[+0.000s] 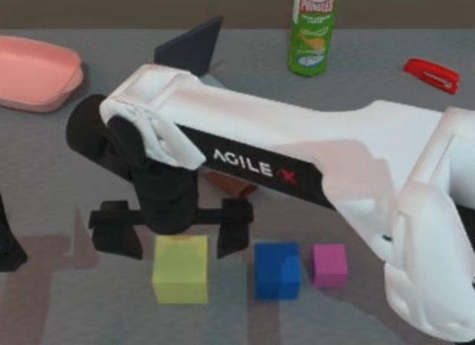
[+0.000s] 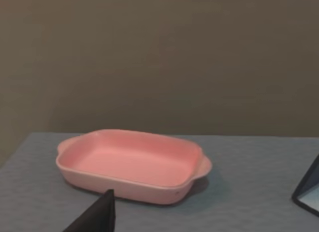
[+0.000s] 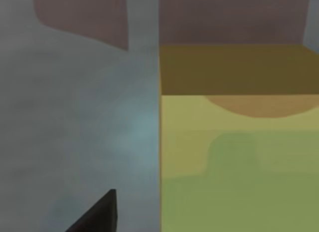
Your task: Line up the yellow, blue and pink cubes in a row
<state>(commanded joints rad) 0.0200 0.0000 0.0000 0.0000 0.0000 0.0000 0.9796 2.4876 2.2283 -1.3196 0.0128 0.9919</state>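
The pale yellow cube [image 1: 180, 269], the deep blue cube [image 1: 277, 269] and the small magenta-pink cube [image 1: 329, 265] stand side by side on the table near its front edge, with small gaps between them. My right gripper [image 1: 177, 235] hangs open over the far edge of the yellow cube, one black finger on each side and nothing held. In the right wrist view the yellow cube [image 3: 239, 157] fills the right half, and one dark fingertip [image 3: 102, 212] shows beside it. My left gripper [image 1: 7, 248] stays parked at the left edge, open.
A salmon-pink tray [image 1: 33, 70] [image 2: 132, 162] lies at the back left. A green chip can [image 1: 313, 30] stands at the back, and a red stapler [image 1: 432, 74] lies at the back right. A dark wedge-shaped object [image 1: 189, 44] and a brown item [image 1: 230, 183] lie behind the right arm.
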